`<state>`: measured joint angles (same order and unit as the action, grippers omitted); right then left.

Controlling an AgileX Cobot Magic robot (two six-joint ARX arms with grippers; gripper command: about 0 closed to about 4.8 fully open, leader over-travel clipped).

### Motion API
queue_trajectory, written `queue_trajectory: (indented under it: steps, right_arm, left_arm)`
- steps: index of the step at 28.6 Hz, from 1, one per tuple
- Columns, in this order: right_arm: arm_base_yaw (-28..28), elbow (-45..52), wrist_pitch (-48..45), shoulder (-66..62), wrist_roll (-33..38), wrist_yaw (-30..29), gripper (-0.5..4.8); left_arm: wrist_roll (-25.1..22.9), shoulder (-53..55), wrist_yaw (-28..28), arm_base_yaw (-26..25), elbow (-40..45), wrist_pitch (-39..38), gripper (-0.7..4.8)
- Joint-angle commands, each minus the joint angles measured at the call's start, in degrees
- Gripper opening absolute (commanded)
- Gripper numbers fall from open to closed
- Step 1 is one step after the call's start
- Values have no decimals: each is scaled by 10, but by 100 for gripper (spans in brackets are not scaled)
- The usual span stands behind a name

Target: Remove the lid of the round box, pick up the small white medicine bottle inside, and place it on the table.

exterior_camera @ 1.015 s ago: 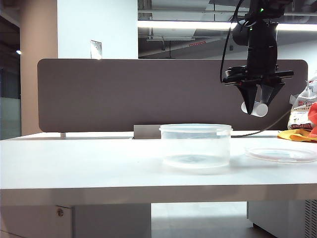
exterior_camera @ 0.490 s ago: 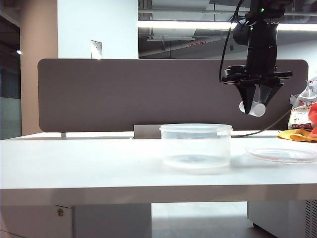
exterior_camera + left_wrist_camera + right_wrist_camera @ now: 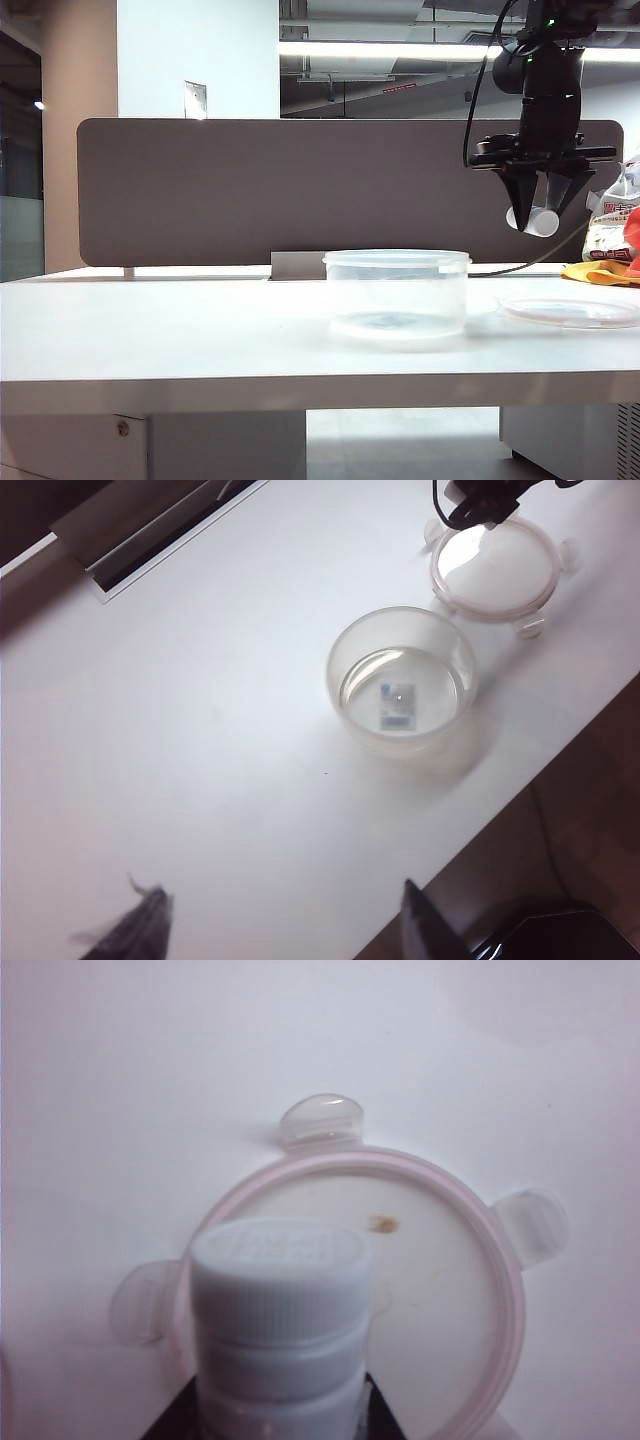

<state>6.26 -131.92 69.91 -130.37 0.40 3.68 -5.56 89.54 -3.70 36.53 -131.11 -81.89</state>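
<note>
One bottle (image 3: 535,220) (right end effector (image 3: 540,215)), one lid (image 3: 570,312)

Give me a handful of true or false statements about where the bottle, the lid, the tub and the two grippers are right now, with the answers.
1. The right gripper holds the bottle in the air. True.
2. The lid sits on the tub. False: it lies on the table beside the tub.
3. The bottle hangs above the lid. True, by the right wrist view.
4. The left gripper grips the tub. False: it is open, away from it.
5. The bottle stands inside the tub. False: it has been lifted out.
</note>
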Motion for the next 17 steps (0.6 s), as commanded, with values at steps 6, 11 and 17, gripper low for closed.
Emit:
queue_trajectory:
  steps: [6,11,17]
  right_arm:
    - [0,-3,3,-2,2,-10,-1]
    - [0,-3,39,-26,1,-11,-1]
    - [0,-3,46,-37,0,-11,-1]
  left_arm:
    - [2,-3,-6,-1,-1,-2,300]
    - [5,-3,-6,-1,-1,-2,300]
    - [13,-3,-6,-1,-1,-2,300]
